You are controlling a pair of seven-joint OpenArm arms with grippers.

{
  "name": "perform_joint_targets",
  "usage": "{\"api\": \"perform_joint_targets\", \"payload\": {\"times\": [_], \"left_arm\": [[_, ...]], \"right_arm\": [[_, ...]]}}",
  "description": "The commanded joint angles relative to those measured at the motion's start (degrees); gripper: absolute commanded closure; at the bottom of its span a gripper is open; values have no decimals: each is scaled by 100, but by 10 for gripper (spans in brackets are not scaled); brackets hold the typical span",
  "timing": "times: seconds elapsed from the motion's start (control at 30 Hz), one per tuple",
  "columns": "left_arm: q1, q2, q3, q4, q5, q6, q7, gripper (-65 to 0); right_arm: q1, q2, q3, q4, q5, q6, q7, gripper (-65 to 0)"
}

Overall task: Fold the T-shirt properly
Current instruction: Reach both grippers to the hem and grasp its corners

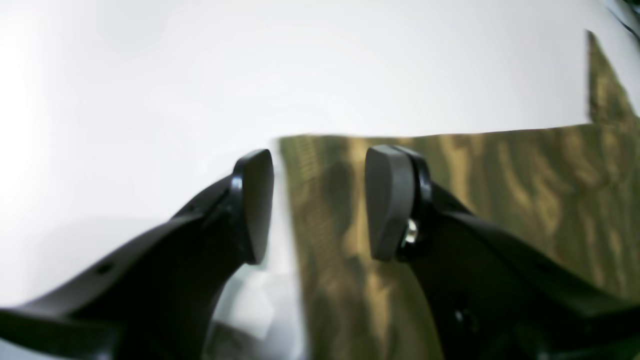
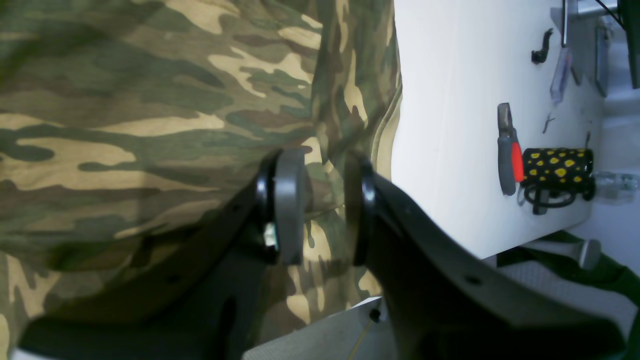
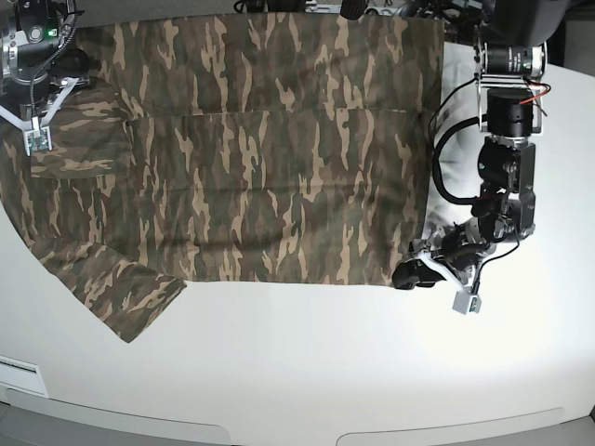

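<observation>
The camouflage T-shirt (image 3: 270, 167) lies spread flat on the white table (image 3: 307, 372), one sleeve (image 3: 125, 293) pointing to the near left. My left gripper (image 1: 320, 205) is open and low over the shirt's near right hem corner (image 1: 350, 250), one finger over the bare table and the other over the cloth. It also shows in the base view (image 3: 409, 274). My right gripper (image 2: 324, 207) is part open, high above the T-shirt (image 2: 150, 110) next to the tan collar (image 2: 386, 135). It sits at the far left in the base view (image 3: 63, 67).
Pliers with a red handle (image 2: 507, 150) and a black mug with yellow spots (image 2: 556, 170) lie on the table beyond the collar, near the table's edge. A white camera sits on the left gripper. The table's front edge (image 3: 279, 432) runs below.
</observation>
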Motion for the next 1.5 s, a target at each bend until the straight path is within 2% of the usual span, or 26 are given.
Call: {"api": "perform_joint_targets", "payload": {"times": [0.0,0.13,0.2,0.23,0.33,0.57,0.67,0.83,0.93,1.07,1.13,1.3,1.4,1.47], "left_arm": [[-76,9,0,-11,46,118,195,-316],[-70,177,0,-11,46,146,481,-310],[-70,225,0,-11,48,153,479,-273],[-70,227,0,-11,48,155,476,-221],[-74,221,0,-9,50,269,479,0],[-144,221,0,-9,92,321,452,0],[-313,219,0,-9,319,323,387,0],[-638,190,0,-9,968,326,-96,0],[-785,190,4,-11,1021,326,-181,0],[-831,190,98,-11,999,323,-105,0],[-813,192,210,-11,997,323,-103,0],[-800,192,529,-11,997,321,-57,0],[-800,192,680,-11,997,262,22,0],[-800,192,748,-11,994,258,44,0]], "right_arm": [[-9,83,44,92,-107,-61,109,-170],[-9,83,44,92,-107,-61,155,-170],[-9,83,44,92,-105,-61,197,-170],[-9,83,44,92,-105,-61,210,-170],[-9,83,44,92,-105,-63,306,-170],[188,85,44,92,-103,-57,702,-170],[531,85,44,92,-13,31,911,-170],[1349,87,44,92,297,260,1263,-170],[1845,85,44,66,614,396,1353,-188],[2435,85,44,-396,1228,798,1659,-307],[2789,85,42,-927,1480,1113,1932,-338],[4168,79,44,-2892,2616,1993,2090,-343],[5077,63,42,-4212,3200,2522,1947,-343],[5692,33,42,-5163,3510,2761,1834,-343]]}}
